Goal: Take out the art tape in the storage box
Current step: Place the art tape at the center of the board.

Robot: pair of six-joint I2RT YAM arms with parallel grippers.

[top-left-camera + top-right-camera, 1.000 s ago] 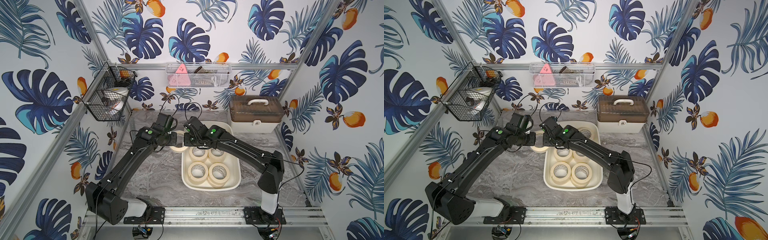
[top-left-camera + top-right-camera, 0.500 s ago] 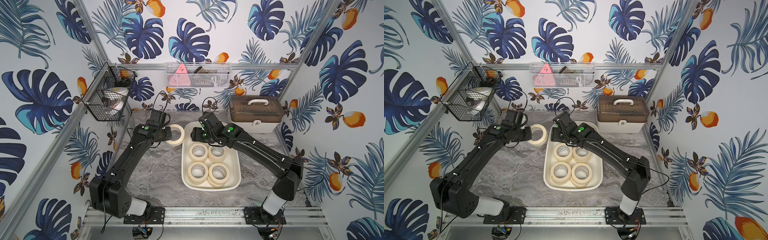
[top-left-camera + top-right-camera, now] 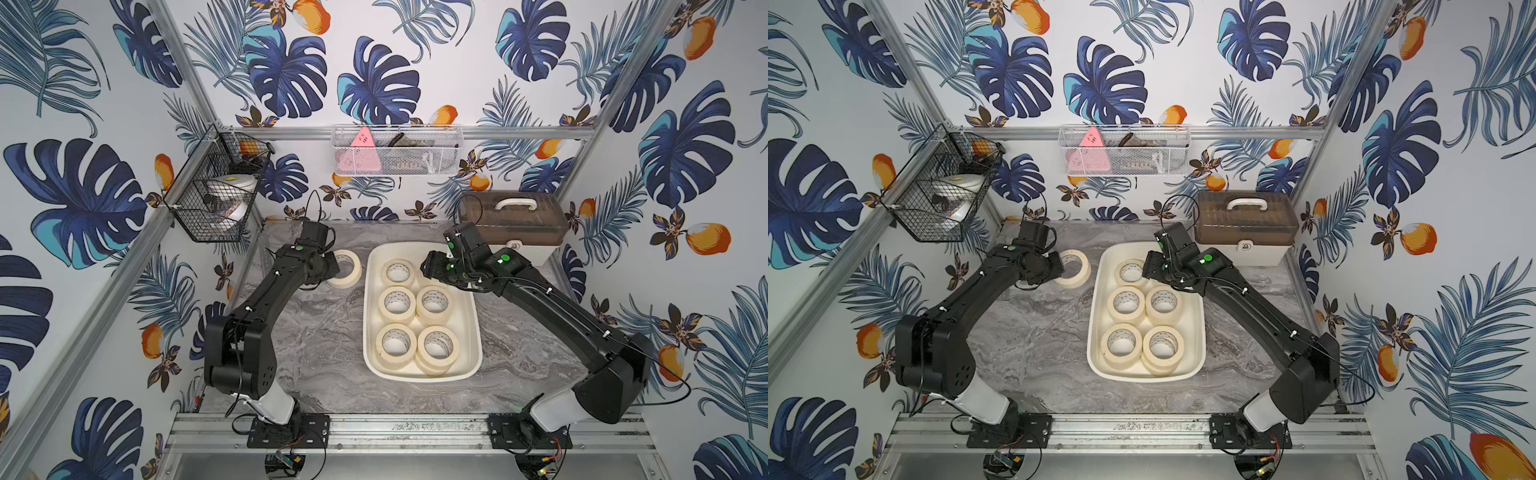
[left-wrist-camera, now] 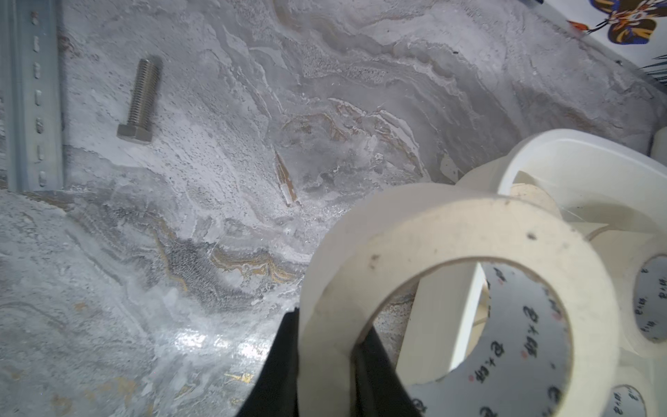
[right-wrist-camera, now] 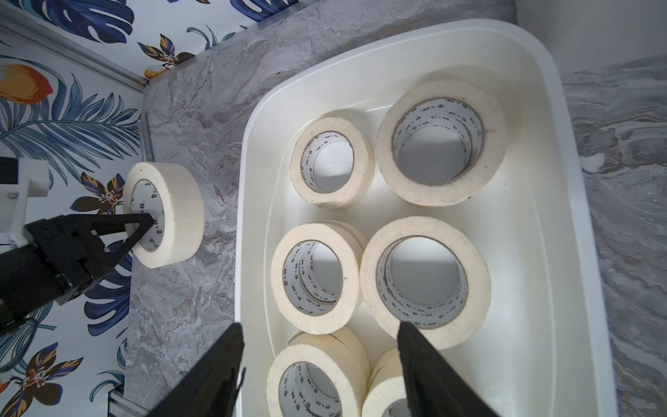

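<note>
One cream roll of art tape [image 3: 355, 276] is clenched by the left fingers [image 5: 140, 224]. One finger is set inside the white cardboard core and the other is pressed against the outer wall. This held roll [image 4: 433, 234] is tilted on its edge outside the storage box [image 3: 464, 332], just beside the far left part of the rim. Whether the table [image 3: 316, 332] is touched by it cannot be told. Small dark print is seen on the inside of the core, and a few dark specks are seen on the flat cream face.

The other rolls [image 3: 397, 302] are found inside the glossy white box, laid flat with their cores open upward. Two are placed at the far end and two pairs are placed nearer the front. Under several of them the edge of a lower roll is seen, so they are stacked.

The right fingers [image 5: 216, 375] are spread wide with nothing gripped between them, and are held above the far right part of the box.

A steel bolt [image 4: 139, 101] is seen lying on the grey marbled table. A brown-lidded case [image 3: 515, 224] is set behind the box.
</note>
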